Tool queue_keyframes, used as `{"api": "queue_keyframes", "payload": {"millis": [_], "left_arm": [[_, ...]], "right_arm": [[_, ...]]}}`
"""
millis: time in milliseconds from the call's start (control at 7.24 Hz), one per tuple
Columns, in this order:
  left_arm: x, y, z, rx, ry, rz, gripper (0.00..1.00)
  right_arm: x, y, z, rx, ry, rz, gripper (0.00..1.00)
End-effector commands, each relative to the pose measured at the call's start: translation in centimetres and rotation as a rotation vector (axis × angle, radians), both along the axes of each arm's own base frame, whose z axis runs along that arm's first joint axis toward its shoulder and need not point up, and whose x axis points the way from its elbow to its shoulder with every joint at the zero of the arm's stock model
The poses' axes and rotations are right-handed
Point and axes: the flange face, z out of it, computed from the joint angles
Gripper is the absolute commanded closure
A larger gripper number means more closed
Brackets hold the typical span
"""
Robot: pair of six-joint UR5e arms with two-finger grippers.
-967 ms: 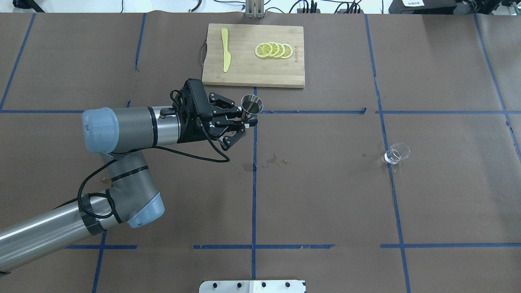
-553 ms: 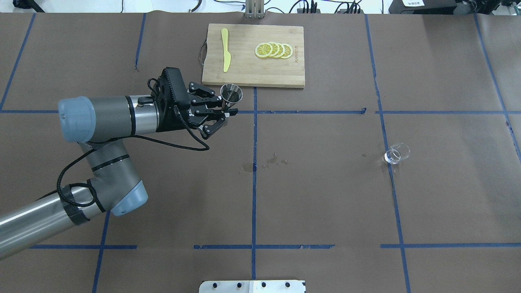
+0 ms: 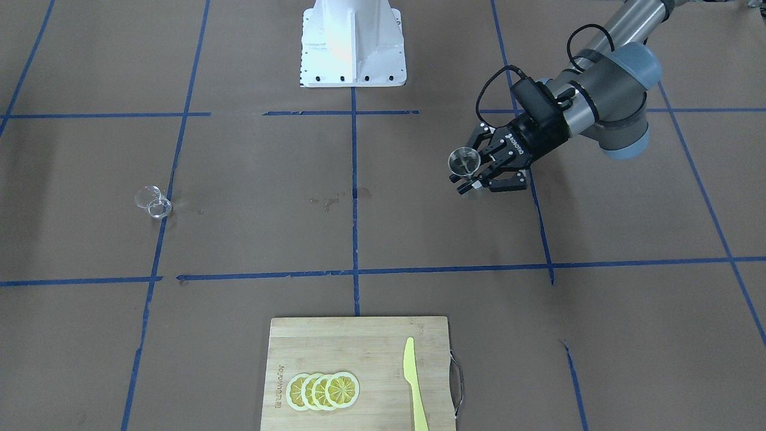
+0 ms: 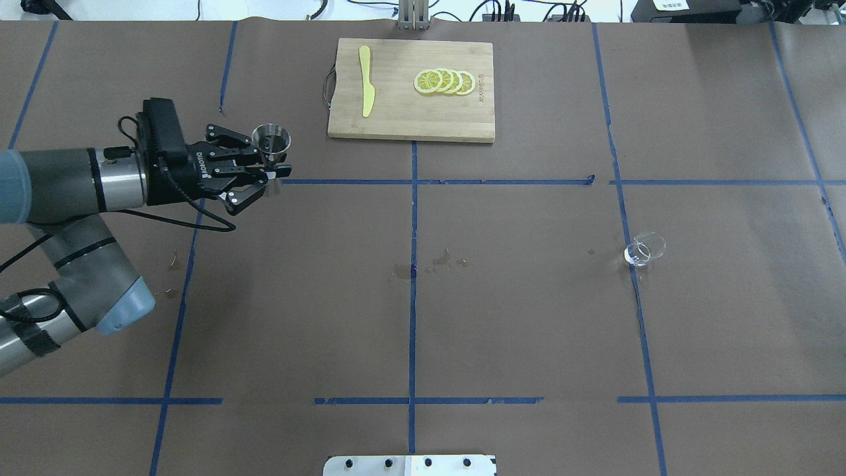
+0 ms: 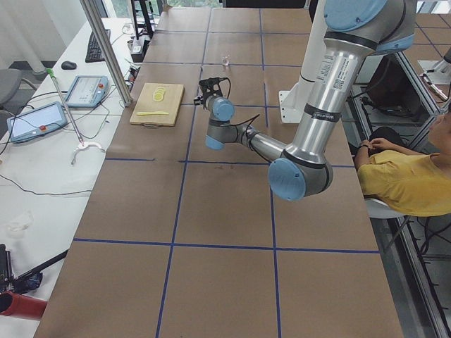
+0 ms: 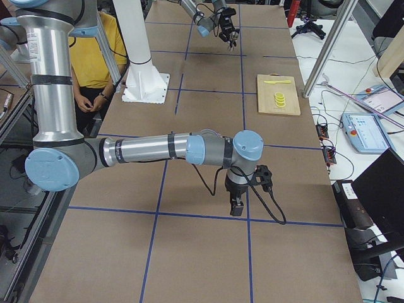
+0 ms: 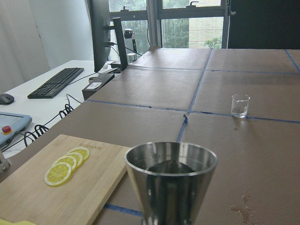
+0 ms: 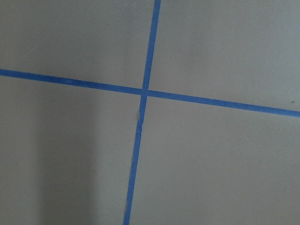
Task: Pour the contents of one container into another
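My left gripper (image 4: 273, 169) is shut on the waist of the steel jigger (image 4: 271, 141), holding it upright above the table's left part, left of the cutting board. The front-facing view shows the same gripper (image 3: 473, 179) and jigger (image 3: 464, 161). The jigger's rim (image 7: 171, 159) shows in the lower middle of the left wrist view. The clear glass cup (image 4: 644, 250) stands alone on the paper far to the right, also seen small as the cup (image 7: 240, 105) in the wrist view. My right gripper (image 6: 236, 207) shows only in the exterior right view, pointing down over the table; it is empty, but I cannot tell whether it is open or closed.
A wooden cutting board (image 4: 410, 116) at the far middle carries lemon slices (image 4: 444, 81) and a yellow plastic knife (image 4: 365, 79). Wet spots (image 4: 437, 258) mark the paper near the centre. A person in a yellow shirt (image 5: 409, 179) sits behind the robot's base.
My left arm has swung left with the jigger, from near the centre line to the table's left part. The glass cup has not moved.
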Motion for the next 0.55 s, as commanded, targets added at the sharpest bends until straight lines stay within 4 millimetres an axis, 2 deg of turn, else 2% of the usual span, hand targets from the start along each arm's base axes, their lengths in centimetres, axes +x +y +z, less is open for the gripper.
{"api": "queue_keyframes", "payload": {"millis": [0, 276, 415], "left_arm": [[-4.0, 1.4, 3.8, -0.246, 0.139, -0.109, 1.0], [-6.4, 1.6, 5.5, -0.443, 0.266, -0.264, 1.0], [-6.5, 1.8, 6.7, -0.499, 0.27, -0.325, 1.0]], "right_arm": [[0.0, 0.0, 0.1, 0.0, 0.002, 0.0, 0.0], [0.0, 0.0, 0.0, 0.002, 0.002, 0.002, 0.0], [0.0, 0.0, 0.0, 0.003, 0.002, 0.002, 0.0]]}}
